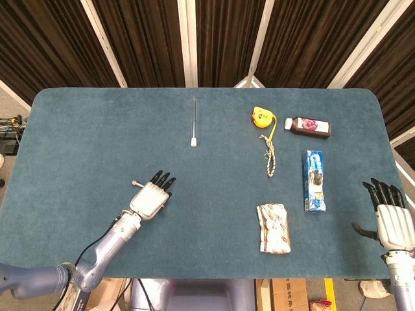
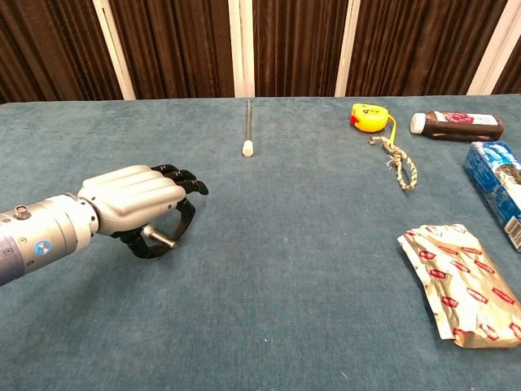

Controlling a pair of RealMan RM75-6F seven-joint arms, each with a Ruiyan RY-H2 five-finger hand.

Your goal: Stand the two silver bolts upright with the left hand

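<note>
My left hand (image 1: 150,197) (image 2: 138,204) hovers low over the near-left part of the blue table (image 1: 84,129). Its fingers curl down around one silver bolt (image 2: 159,237), which lies on its side between the thumb and a finger. From the head view only a short silver end of the bolt (image 1: 136,184) shows at the hand's left edge. I see no second bolt; the hand may hide it. My right hand (image 1: 392,217) hovers over the table's near-right corner with fingers spread and nothing in it.
A thin clear rod (image 1: 193,123) lies at the far middle. On the right are a yellow tape measure (image 1: 260,116), a knotted rope (image 1: 270,155), a dark bottle (image 1: 310,126), a blue box (image 1: 314,180) and a foil packet (image 1: 273,227).
</note>
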